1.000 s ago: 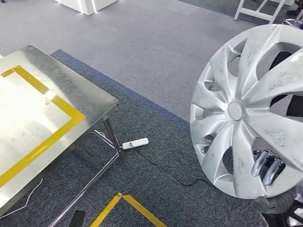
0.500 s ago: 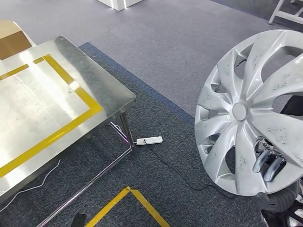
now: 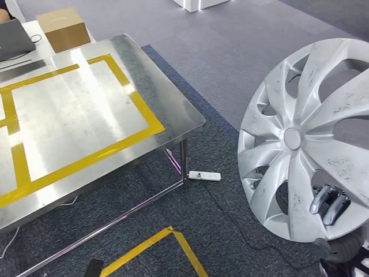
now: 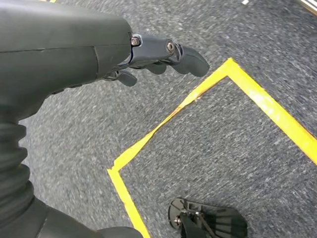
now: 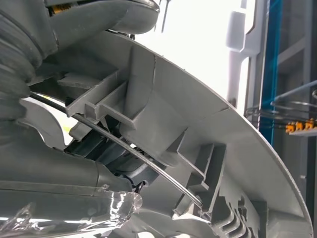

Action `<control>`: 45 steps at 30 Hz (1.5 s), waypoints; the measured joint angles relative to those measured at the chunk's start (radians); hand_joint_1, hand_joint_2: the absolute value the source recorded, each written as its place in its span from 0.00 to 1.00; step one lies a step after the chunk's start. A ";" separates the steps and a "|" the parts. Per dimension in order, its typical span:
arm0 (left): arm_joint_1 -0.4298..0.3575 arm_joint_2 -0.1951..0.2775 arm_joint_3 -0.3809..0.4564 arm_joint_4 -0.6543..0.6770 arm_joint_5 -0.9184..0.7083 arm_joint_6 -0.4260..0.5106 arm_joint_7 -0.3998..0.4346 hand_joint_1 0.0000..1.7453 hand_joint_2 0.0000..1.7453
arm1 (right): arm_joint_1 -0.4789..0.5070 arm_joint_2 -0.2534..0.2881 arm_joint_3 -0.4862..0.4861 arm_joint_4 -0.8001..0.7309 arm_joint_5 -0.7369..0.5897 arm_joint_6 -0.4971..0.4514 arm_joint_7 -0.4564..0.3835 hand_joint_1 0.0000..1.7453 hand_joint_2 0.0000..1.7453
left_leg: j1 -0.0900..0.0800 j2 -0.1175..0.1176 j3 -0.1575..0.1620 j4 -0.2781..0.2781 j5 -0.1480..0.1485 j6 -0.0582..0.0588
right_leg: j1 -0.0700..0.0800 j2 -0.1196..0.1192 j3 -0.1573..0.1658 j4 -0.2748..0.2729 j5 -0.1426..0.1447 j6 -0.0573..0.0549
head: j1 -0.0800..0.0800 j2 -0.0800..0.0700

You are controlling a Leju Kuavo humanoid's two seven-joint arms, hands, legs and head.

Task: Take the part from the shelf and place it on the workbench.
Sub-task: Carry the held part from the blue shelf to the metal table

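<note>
Off the counter (image 3: 183,115), right robot hand (image 3: 328,203) grips the scuffed silver plastic wheel cover (image 3: 300,138) upright through a spoke gap; left robot hand (image 4: 160,54) hangs empty, fingers loosely extended.

One silver plastic multi-spoke wheel cover (image 3: 304,138). One shiny steel tabletop (image 3: 174,109) marked with yellow tape. One white power strip (image 3: 204,176) on the floor. One brown cardboard box (image 3: 63,27) at the far left. One dark laptop (image 3: 13,37) beside it. Two robot hands: right (image 3: 328,205), left (image 4: 157,57).
</note>
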 joint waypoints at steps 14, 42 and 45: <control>0.003 0.003 -0.011 0.000 -0.011 0.001 0.018 0.00 1.00 | 0.012 0.002 -0.007 0.000 0.003 -0.003 0.005 1.00 1.00 | -0.003 0.107 -0.075 0.146 -0.041 -0.041 | 0.006 -0.111 0.040 -0.072 0.013 -0.042 | -0.014 0.000; 0.003 -0.001 -0.018 0.000 -0.017 0.002 0.030 0.00 1.00 | 0.022 0.002 -0.013 0.001 0.003 -0.007 0.014 1.00 1.00 | 0.001 0.085 -0.140 0.254 -0.100 -0.047 | 0.006 -0.083 0.044 -0.067 0.003 -0.046 | -0.014 0.000; 0.003 -0.001 -0.018 0.000 -0.019 0.003 0.030 0.00 1.00 | 0.021 0.002 -0.014 0.002 0.003 -0.007 0.014 1.00 1.00 | -0.009 0.123 -0.060 0.112 -0.024 -0.031 | 0.011 -0.117 0.050 -0.067 -0.001 -0.045 | -0.014 0.000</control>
